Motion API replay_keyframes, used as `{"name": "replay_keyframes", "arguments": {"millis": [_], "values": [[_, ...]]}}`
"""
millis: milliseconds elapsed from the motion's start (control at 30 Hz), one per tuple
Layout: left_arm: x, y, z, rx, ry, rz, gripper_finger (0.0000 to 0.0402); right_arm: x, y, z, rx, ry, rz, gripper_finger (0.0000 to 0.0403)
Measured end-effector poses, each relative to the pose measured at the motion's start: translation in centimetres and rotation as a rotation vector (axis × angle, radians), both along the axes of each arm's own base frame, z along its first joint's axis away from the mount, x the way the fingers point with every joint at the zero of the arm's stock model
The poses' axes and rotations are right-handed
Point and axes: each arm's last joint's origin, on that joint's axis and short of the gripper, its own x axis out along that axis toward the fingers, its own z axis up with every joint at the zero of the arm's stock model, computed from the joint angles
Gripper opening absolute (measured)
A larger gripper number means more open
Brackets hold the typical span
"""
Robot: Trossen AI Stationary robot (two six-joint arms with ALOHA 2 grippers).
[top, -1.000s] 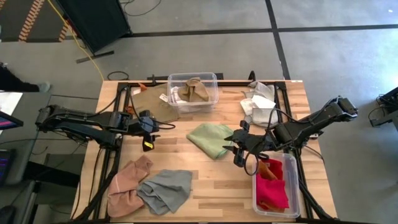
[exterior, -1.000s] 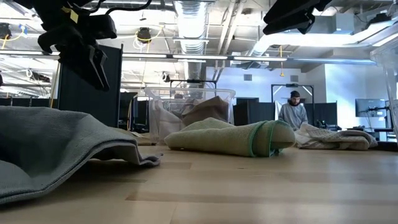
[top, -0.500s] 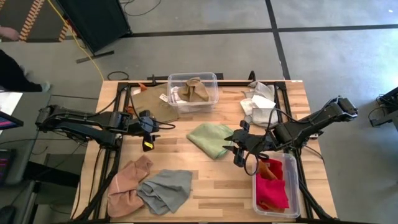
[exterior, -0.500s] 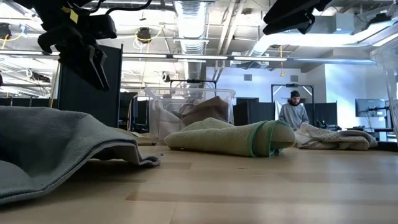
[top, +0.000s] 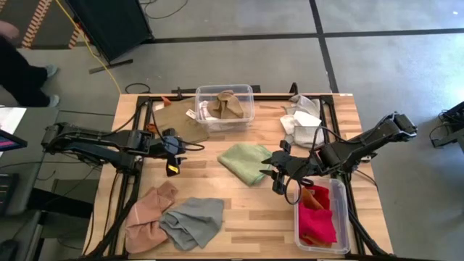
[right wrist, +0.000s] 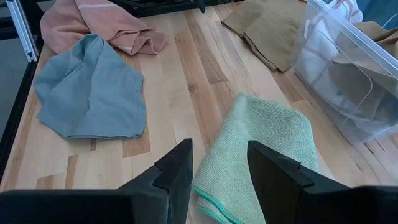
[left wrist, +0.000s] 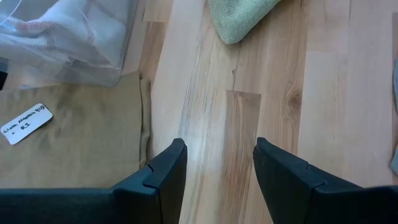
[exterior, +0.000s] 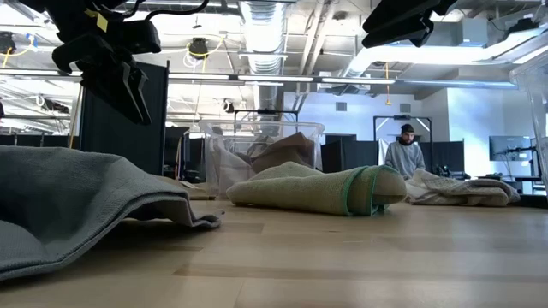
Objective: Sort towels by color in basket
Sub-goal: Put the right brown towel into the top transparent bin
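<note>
Right gripper (top: 276, 172) hanging with fingers spread, holding nothing, light green towel (top: 246, 162) right beside and partly under it. Red towels (top: 317, 216) in the clear bin (top: 299, 225) just in front and to the right. Left gripper (top: 174, 152) parted and empty too, over bare wood next to the tan towel (left wrist: 74, 146). Grey towel (top: 192, 221) and pink towel (top: 148, 214) well off, probably touching.

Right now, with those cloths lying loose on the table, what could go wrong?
The right gripper hangs open, empty, over the green towel's edge; a pinch there might lift one layer only. The grey towel overlaps the pink towel, so grabbing one could drag both. The left gripper is open over bare wood.
</note>
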Motion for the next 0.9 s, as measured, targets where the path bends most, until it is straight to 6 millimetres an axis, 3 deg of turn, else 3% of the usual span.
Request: {"name": "replay_keyframes", "arguments": {"millis": [167, 367, 600, 900], "values": [[0.0, -0.1, 0.0, -0.022, 0.003, -0.006, 0.0175, 0.0, 0.0, 0.0, 0.000, 0.000, 0.000, 0.0179], [-0.5, -1.4, -0.4, -0.200, 0.074, -0.170, 0.0175, -0.1, 0.3, 0.0, 0.000, 0.000, 0.014, 0.0179], [-0.6, -2.7, -0.5, -0.210, 0.080, -0.235, 0.0175, -0.2, 0.4, 0.0, -0.012, -0.003, 0.006, 0.0179], [-0.6, -2.8, -0.4, -0.207, 0.069, -0.239, 0.0175, -0.2, 0.4, 0.0, -0.015, -0.004, 0.004, 0.0179]]}}
